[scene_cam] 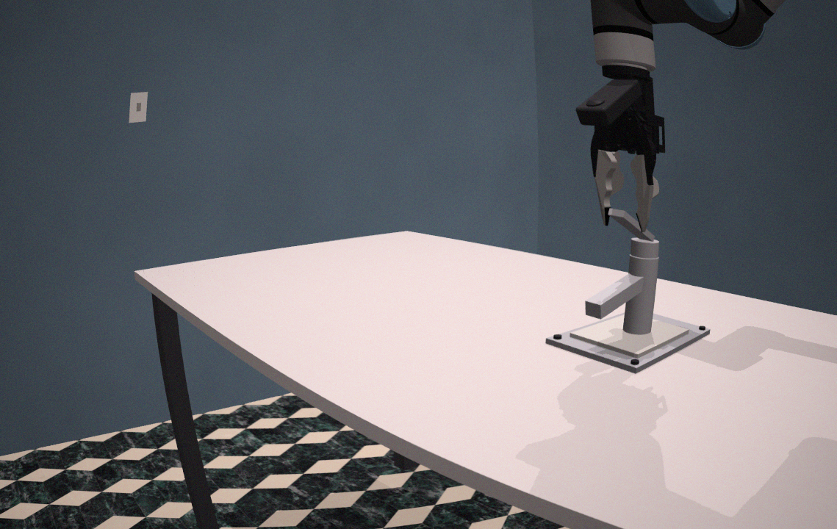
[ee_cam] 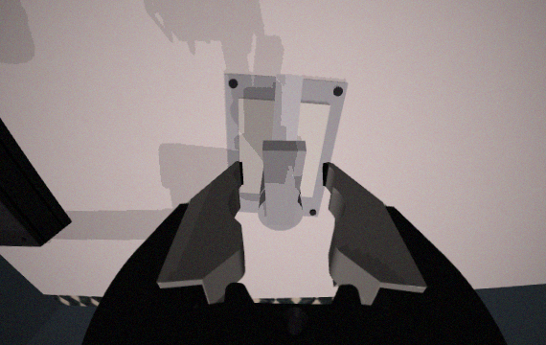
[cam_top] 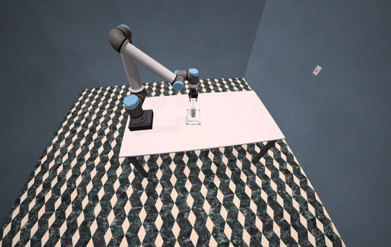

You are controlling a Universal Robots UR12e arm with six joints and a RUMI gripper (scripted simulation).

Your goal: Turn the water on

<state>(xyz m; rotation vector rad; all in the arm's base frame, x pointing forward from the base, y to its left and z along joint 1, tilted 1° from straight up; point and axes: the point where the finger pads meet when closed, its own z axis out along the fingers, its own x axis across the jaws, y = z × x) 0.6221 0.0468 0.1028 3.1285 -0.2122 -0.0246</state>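
Observation:
A grey tap (scene_cam: 641,289) stands upright on a square base plate (scene_cam: 628,342) bolted to the white table; it also shows in the top view (cam_top: 193,113). Its spout (scene_cam: 612,299) points out sideways. The short lever (scene_cam: 628,220) on top slants upward from the tap's cap. My gripper (scene_cam: 624,214) hangs straight down above the tap, with the lever's end between the fingertips. In the wrist view the fingers stand apart on either side of the lever (ee_cam: 283,160), with a gap on each side. The gripper is open and holds nothing.
The arm's black base (cam_top: 140,119) is bolted to the table's left end and shows at the left of the wrist view (ee_cam: 5,192). The table's edge lies close behind the gripper in the wrist view. A wall switch plate (scene_cam: 137,106) is on the far wall.

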